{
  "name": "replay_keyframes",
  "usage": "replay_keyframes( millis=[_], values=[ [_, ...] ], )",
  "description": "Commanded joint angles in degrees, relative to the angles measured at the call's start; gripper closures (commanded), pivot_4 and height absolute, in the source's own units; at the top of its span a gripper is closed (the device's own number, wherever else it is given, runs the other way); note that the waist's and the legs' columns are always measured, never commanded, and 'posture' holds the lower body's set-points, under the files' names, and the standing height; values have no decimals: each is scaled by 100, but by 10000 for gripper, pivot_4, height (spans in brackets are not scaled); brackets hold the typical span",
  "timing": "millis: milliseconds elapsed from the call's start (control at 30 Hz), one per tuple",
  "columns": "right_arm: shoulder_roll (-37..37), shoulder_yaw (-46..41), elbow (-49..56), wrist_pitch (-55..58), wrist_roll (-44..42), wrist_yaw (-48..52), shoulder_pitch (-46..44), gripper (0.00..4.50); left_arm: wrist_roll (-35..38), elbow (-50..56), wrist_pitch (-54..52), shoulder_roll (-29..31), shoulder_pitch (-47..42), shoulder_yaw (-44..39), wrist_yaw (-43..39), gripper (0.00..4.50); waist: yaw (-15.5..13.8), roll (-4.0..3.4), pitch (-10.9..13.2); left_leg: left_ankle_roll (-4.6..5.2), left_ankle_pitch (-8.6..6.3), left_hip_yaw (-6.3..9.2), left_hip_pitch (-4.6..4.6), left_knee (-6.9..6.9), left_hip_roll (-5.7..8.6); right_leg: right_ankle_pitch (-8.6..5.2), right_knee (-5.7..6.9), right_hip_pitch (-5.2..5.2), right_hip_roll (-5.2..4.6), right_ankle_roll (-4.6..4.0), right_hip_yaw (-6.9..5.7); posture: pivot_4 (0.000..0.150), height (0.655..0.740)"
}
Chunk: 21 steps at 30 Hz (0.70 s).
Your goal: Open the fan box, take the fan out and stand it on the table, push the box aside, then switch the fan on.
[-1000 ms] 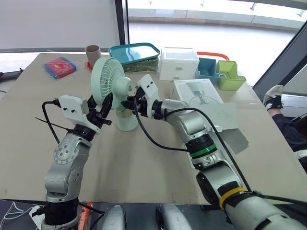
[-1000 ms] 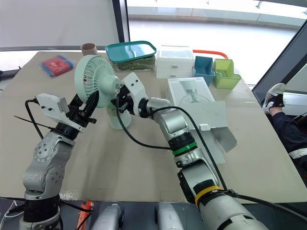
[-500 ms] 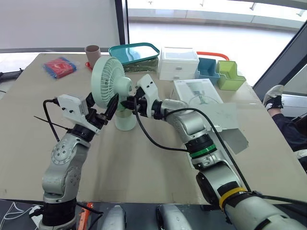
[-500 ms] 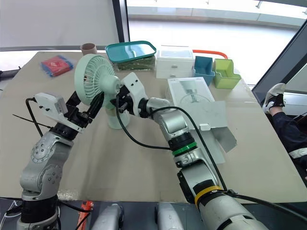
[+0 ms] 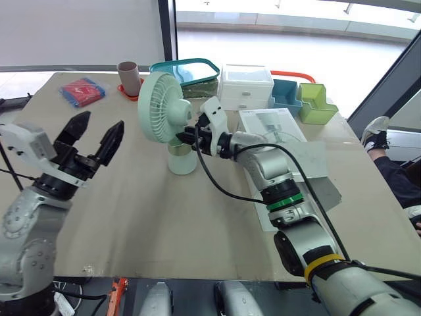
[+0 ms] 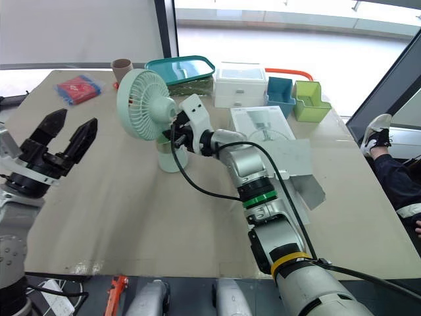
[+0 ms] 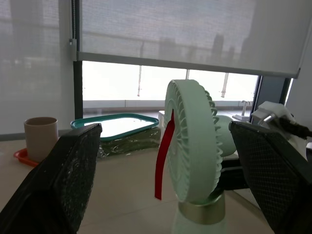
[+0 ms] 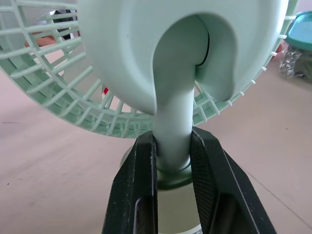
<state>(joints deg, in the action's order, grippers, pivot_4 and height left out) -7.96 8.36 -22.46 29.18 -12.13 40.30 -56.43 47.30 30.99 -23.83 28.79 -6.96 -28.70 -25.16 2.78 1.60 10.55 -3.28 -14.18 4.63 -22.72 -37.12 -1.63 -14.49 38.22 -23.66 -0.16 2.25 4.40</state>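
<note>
The mint-green fan (image 5: 164, 104) stands upright on the table (image 5: 164, 224), its round base (image 5: 182, 160) on the surface. My right gripper (image 5: 191, 136) is shut on the fan's neck just below the head; in the right wrist view both black fingers (image 8: 137, 190) press against the stem (image 8: 172, 131). My left gripper (image 5: 97, 130) hovers open to the left of the fan, well apart from it and holding nothing. A red ribbon (image 7: 165, 156) hangs on the fan's front grille. The opened white fan box (image 5: 284, 145) lies flat to the right of the fan.
Along the far edge sit a red packet (image 5: 82, 91), a brown cup (image 5: 127, 68), a teal-lidded container (image 5: 184, 71), a white drawer unit (image 5: 245, 85), a blue bin (image 5: 286, 93) and a green bin (image 5: 316, 104). A person's shoe (image 5: 375, 131) shows past the right edge.
My left gripper has pulled back from the fan toward the left and spread wide. The fan, held by the right gripper, has shifted slightly to the right.
</note>
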Motion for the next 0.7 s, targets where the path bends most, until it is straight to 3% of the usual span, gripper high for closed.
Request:
replay_keyframes(
  millis=[33, 200, 400, 433, 467, 533, 567, 700],
  values=[
    [-300, -308, 1582, 149, -699, 641, 207, 41316, 308, -361, -236, 547, 543, -434, -820, 428, 9, -4, 2, 0, 0, 0, 0, 1, 0, 0, -1, -1, 0, 0, 0, 1500, 7400],
    [-612, -224, 2407, 357, -963, 1013, 705, 41316, 332, -514, -242, 650, 640, -278, -1193, 428, 1, -4, 2, -6, 4, -6, -10, 28, -7, -4, 3, -30, 0, -7, -5, 1500, 7400],
    [-1003, -151, 3067, 528, -1161, 1350, 1179, 41316, 329, -698, -217, 651, 682, -87, -1552, 16835, -2, -4, 2, -12, 7, -7, -12, 33, -5, -5, 1, -30, -4, -9, -7, 1500, 7400],
    [-1074, -129, 3144, 566, -1161, 1363, 1249, 41316, 303, -767, -180, 634, 683, -75, -1590, 22781, -2, -4, 2, -12, 7, -7, -12, 33, -4, -5, 2, -30, -4, -9, -7, 1500, 7400],
    [-1149, -115, 3225, 617, -1162, 1367, 1336, 41316, 238, -863, -117, 612, 703, -40, -1651, 24065, 17, -4, 2, -13, 7, -7, -12, 33, -4, -5, 2, -30, -3, -9, -7, 1500, 7400],
    [-1259, -95, 3384, 723, -1182, 1335, 1535, 41316, 113, -1045, -58, 575, 802, 105, -1816, 33757, 21, -4, 2, -16, 9, -10, -11, 33, -10, 0, 4, -37, 0, -17, -7, 1500, 7400],
    [-1288, -87, 3439, 753, -1190, 1322, 1609, 41316, 79, -1103, -55, 559, 839, 170, -1883, 33757, 21, -4, 2, -16, 9, -10, -12, 33, -11, 0, 4, -37, 1, -18, -7, 1500, 7400],
    [-1306, -5, 3553, 782, -1142, 1236, 1778, 41316, -97, -1172, -21, 563, 922, 439, -2068, 44311, 18, -3, 2, -17, 10, -8, -11, 34, -12, 0, 5, -37, 3, -18, -9, 1500, 7400]
  ],
)
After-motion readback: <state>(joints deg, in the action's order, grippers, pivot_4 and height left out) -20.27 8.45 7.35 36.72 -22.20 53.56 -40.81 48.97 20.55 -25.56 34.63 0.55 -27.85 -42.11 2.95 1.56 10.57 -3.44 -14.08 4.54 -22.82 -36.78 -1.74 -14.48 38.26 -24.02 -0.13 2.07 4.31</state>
